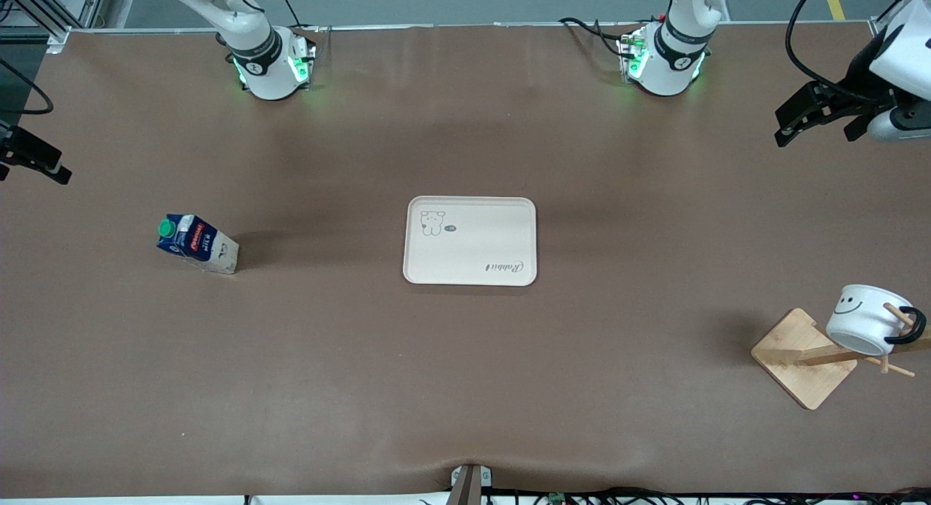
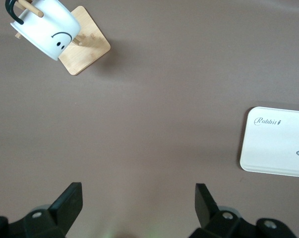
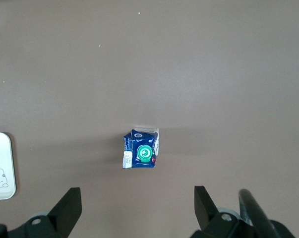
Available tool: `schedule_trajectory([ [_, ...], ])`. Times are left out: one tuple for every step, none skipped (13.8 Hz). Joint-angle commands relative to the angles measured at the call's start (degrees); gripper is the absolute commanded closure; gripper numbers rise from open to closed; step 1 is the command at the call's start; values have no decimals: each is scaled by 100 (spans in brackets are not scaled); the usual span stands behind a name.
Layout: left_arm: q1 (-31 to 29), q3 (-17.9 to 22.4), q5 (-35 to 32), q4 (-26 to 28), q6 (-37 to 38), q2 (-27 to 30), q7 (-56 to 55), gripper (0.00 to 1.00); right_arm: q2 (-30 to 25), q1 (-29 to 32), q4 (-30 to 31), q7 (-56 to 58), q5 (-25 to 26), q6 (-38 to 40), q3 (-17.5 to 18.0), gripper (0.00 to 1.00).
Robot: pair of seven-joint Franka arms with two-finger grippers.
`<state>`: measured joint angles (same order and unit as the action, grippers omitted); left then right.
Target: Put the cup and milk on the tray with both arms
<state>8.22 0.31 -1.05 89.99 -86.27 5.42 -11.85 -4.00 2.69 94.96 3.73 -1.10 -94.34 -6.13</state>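
Note:
The cream tray (image 1: 473, 254) lies mid-table; it also shows in the left wrist view (image 2: 275, 148) and the right wrist view (image 3: 0, 148). The blue milk carton (image 1: 196, 243) stands upright toward the right arm's end of the table. My right gripper (image 1: 33, 172) is open and empty, high over the table, with the milk (image 3: 141, 154) showing just past its gripper (image 3: 138, 196). The white smiley cup (image 1: 865, 319) hangs by its black handle on a wooden rack peg. My left gripper (image 1: 814, 130) is open and empty, high above the table; the cup (image 2: 50, 27) is well away from its gripper (image 2: 138, 193).
The wooden rack's square base (image 1: 800, 356) stands near the left arm's end of the table, nearer the front camera than the tray; it also shows in the left wrist view (image 2: 87, 47). Brown table surface lies between tray, milk and rack.

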Motion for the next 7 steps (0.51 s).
schedule_trajectory([
  [-22, 5, 52, -157, 137, -85, 69, 0, 83, 30, -162, -92, 13, 38, 15, 0],
  [-31, 5, 43, -166, 137, -85, 95, 0, 83, 30, -162, -92, 5, 38, 15, 0],
  [-31, 13, 17, -183, 137, -85, 86, 0, 83, 30, -162, -92, 5, 38, 15, 0],
  [-31, 66, 17, -209, 137, -85, 34, 0, 83, 30, -170, -92, 5, 38, 15, 0],
  [-31, 171, 8, -210, 137, -85, 85, 0, 83, 21, -171, -92, 5, 38, 15, 0],
  [-31, 285, 43, -201, 128, -85, 77, 0, 83, 13, -171, -92, 5, 38, 15, 0],
  [-31, 312, 26, -192, 84, -129, 34, 0, 83, 12, -171, -92, -4, 30, 15, 0],
])
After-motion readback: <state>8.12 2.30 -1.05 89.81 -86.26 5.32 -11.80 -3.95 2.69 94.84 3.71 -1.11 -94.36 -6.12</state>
